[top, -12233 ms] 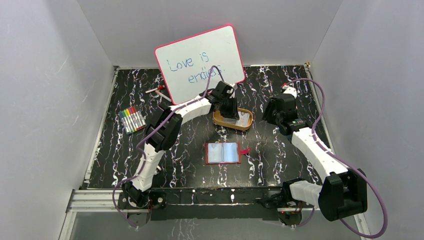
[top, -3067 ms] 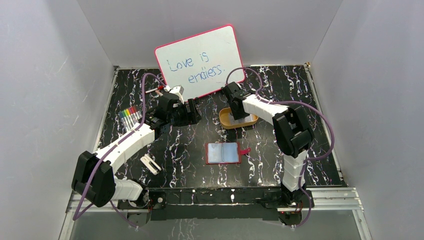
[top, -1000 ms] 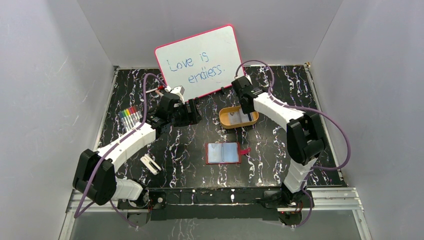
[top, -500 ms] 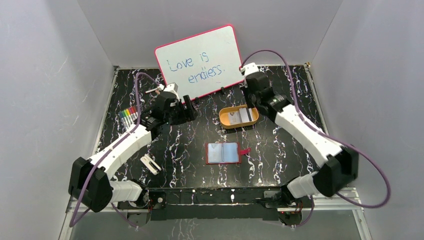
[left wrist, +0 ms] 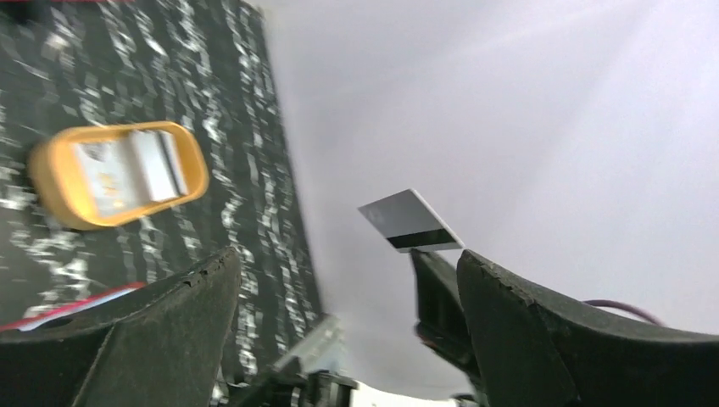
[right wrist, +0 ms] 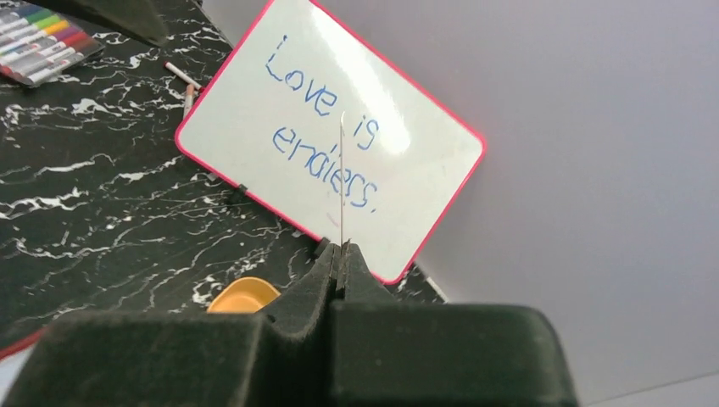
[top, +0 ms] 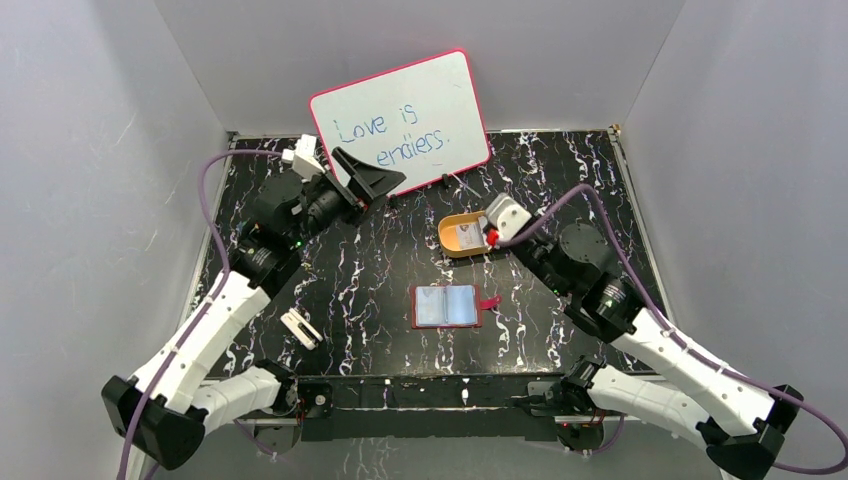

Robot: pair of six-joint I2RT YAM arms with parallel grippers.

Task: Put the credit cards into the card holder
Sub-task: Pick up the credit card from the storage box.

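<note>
Pinching one credit card [right wrist: 342,178] upright, my right gripper [right wrist: 341,250] is clamped on its lower edge, by the right end of the orange tray [top: 450,243], which holds the other credit cards [top: 470,236]. My left gripper [top: 371,179] gapes empty, just left of centre. The card holder [top: 447,306] lies open, near centre.

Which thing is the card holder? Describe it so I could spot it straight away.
Start at the pink-framed whiteboard at the back of the black marbled table. Coming toward the near edge you pass an orange oval tray, then the card holder, lying open and flat. It is the only dark-red rectangle, with pale blue pockets and a small red side tab.
</note>
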